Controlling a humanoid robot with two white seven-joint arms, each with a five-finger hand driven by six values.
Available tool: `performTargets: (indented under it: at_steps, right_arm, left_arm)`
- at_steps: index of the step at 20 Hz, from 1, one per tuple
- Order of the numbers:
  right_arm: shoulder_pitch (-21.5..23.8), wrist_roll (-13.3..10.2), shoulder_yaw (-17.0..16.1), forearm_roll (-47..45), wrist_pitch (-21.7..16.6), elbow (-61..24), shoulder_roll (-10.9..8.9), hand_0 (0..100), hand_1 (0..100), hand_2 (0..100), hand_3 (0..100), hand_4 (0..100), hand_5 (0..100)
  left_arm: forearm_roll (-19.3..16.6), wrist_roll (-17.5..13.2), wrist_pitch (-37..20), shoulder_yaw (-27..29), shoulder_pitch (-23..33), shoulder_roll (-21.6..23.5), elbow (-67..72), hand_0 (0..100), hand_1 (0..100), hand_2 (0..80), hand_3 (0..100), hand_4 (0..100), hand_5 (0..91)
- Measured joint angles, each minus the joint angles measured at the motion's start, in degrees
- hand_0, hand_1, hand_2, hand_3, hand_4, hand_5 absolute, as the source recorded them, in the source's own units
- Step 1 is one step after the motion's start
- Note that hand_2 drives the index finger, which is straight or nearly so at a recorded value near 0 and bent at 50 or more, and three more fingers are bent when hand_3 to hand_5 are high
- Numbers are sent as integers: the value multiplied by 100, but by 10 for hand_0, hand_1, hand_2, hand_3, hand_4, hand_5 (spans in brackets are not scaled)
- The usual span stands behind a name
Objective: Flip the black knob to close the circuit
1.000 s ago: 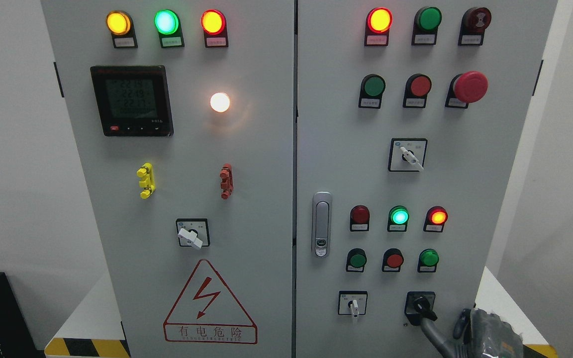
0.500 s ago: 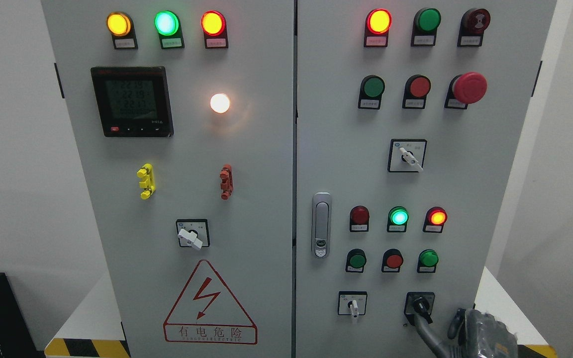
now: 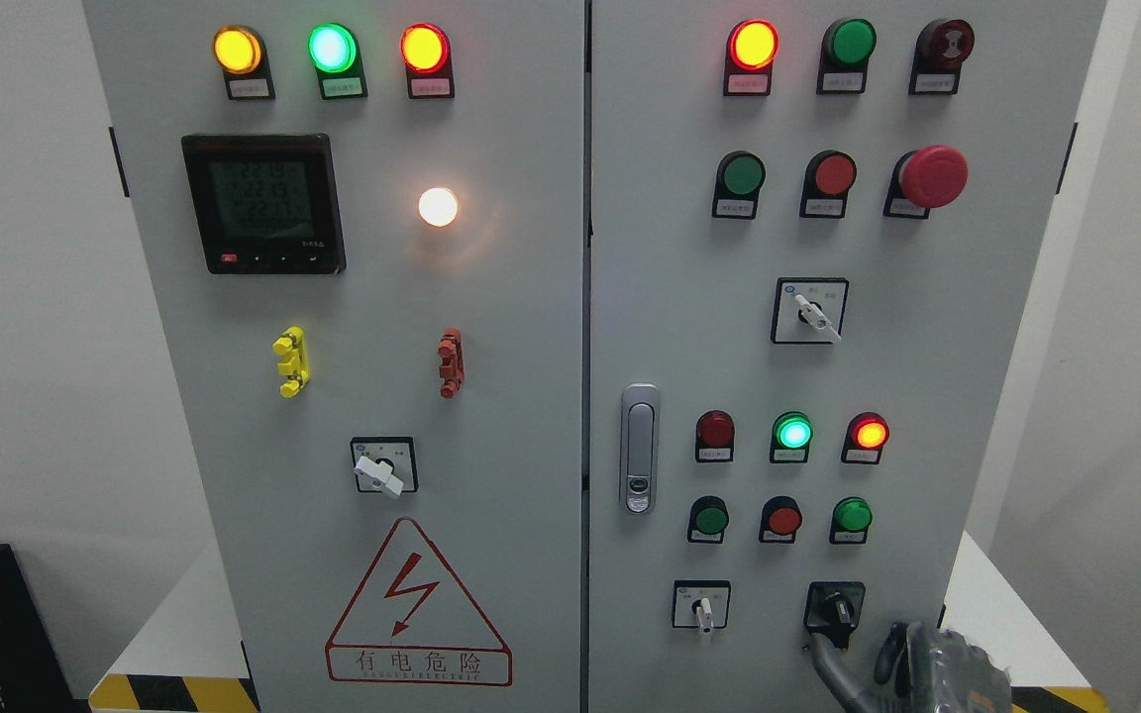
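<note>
Black and stubby, the black knob (image 3: pixel 836 608) sits in its dark square plate at the bottom right of the grey cabinet (image 3: pixel 491 297), on the right-hand door, with its handle pointing roughly straight down. Just below it, the right hand (image 3: pixel 912 665) comes up from the lower right corner, grey and partly cut off by the picture's edge. One long grey finger (image 3: pixel 833 668) reaches up toward the knob, its tip just under the handle; whether it touches cannot be told. The other fingers are loosely curled near the palm and hold nothing that can be seen.

To the left of the knob, on the same row, is a white-handled selector switch (image 3: pixel 701 606), its handle pointing down. Above these runs a row of three small push buttons, green, red and green, and above that three indicator lamps, of which the green lamp (image 3: pixel 793 433) and the one to its right are lit. A silver door latch (image 3: pixel 640 448) stands upright near the seam between the two doors. On the left door, a red triangular warning sign (image 3: pixel 418 604) with a lightning bolt sits low, under another white-handled switch (image 3: pixel 381 467).
</note>
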Motion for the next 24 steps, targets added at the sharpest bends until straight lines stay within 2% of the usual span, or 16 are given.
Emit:
performTargets:
  at_steps: [7, 12, 15, 19, 24]
  right_arm:
    - [344, -91, 77, -235, -90, -312, 0, 0, 145, 659, 890, 739, 758]
    - [762, -327, 165, -982, -92, -650, -1, 0, 134, 537, 822, 682, 620]
    - [980, -456, 216, -1695, -143, -850, -3, 0, 129, 442, 723, 614, 494]
    - [1412, -619, 269, -3211, -746, -1062, -6, 0, 109, 308, 585, 492, 339]
    - [1949, -725, 339, -5040, -1525, -1217, -17, 0, 95, 212, 421, 362, 209]
  left_arm:
    - [0, 0, 14, 0, 0, 0, 0, 120, 556, 0, 0, 0, 0]
    - [0, 0, 29, 0, 0, 0, 0, 120, 556, 0, 0, 0, 0]
    - [0, 0, 14, 0, 0, 0, 0, 120, 556, 0, 0, 0, 0]
    - [0, 0, 6, 0, 0, 0, 0, 120, 556, 0, 0, 0, 0]
    - [0, 0, 1, 0, 0, 0, 0, 120, 556, 0, 0, 0, 0]
